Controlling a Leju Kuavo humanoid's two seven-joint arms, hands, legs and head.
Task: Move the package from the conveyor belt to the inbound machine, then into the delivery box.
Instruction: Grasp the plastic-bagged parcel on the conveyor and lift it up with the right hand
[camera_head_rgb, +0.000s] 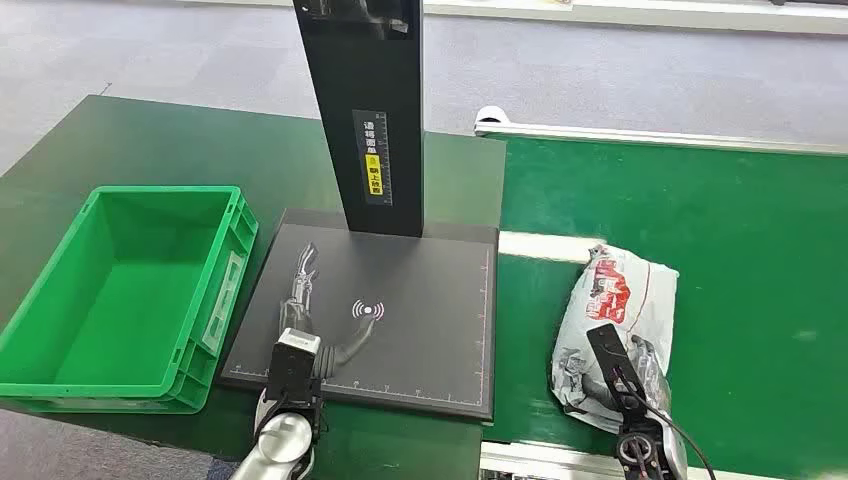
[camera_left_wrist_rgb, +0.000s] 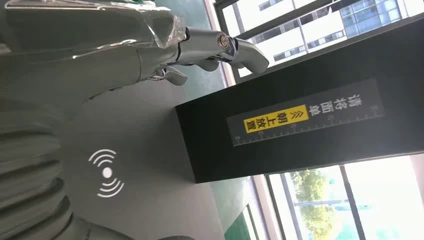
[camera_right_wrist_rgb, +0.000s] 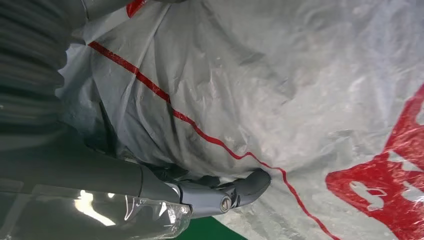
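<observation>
Package: your grey plastic mailer bag (camera_head_rgb: 615, 325) with red print lies on the green conveyor belt (camera_head_rgb: 760, 250) at the lower right of the head frame, just beside the scanner plate. It looks soft, crumpled and glossy, with a thin red line across its film.

Right robot hand: your right robot hand (camera_head_rgb: 630, 395) is on the near end of the package. In the right wrist view a finger (camera_right_wrist_rgb: 240, 187) curls against the film. I can't tell you whether it already pinches the bag or only touches it.

Left robot hand: your left robot hand (camera_head_rgb: 300, 290) hovers over or rests on the inbound machine (camera_head_rgb: 400, 320), left of the wireless symbol, fingers apart and holding nothing.

Delivery box: the green crate (camera_head_rgb: 120, 290) sits at the left of the head frame, just beside the machine plate.

Risk, slip: the film looks slick and loose. If you catch only a fold, the contents may sag and the bag slide out as you lift.

Risk, collision: the black column (camera_head_rgb: 370, 110) stands at the far edge of the plate. Swing the bag high or far and you could strike it.

Risk, crowding: your left robot hand occupies the plate. Leave it there and the package may land on it.
</observation>
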